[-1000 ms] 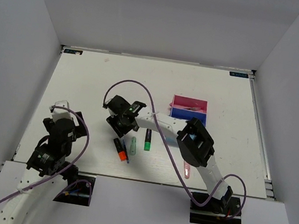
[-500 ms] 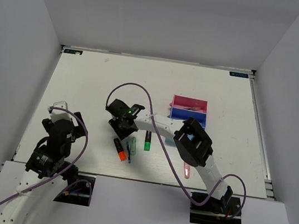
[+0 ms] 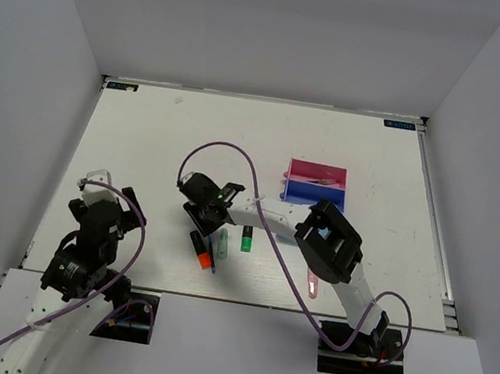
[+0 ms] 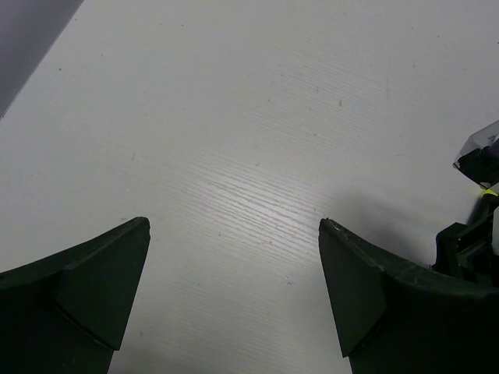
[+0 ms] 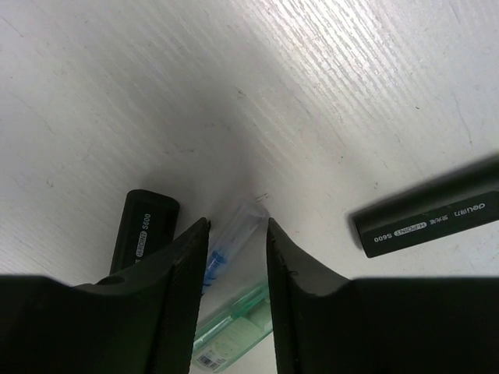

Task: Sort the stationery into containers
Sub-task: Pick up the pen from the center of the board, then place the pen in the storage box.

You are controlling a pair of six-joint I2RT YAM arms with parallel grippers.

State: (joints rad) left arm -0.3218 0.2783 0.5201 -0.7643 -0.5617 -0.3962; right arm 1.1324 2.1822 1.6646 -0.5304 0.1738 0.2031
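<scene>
My right gripper [image 3: 209, 224] is down over a cluster of stationery at mid-table. In the right wrist view its jaws [image 5: 238, 224] stand narrowly apart astride the tip of a clear blue pen [image 5: 248, 216] lying on the table, with a pale green stick [image 5: 234, 327] just below. Black highlighter bodies lie to the left [image 5: 144, 230] and right [image 5: 429, 210]. From above I see the orange-ended highlighter [image 3: 200, 248], the green-ended highlighter [image 3: 246, 239] and the green stick [image 3: 223, 242]. The pink tray [image 3: 318, 173] and dark blue tray [image 3: 315, 194] sit to the right. My left gripper [image 4: 234, 226] is open and empty.
A pink clip [image 3: 312, 285] lies near the front edge by the right arm. The right forearm covers the spot in front of the dark blue tray. The left arm [image 3: 94, 220] hovers over bare table at the front left. White walls enclose the table.
My right gripper has shifted slightly toward the front and lowered onto the stationery cluster. The left arm has stayed about where it was.
</scene>
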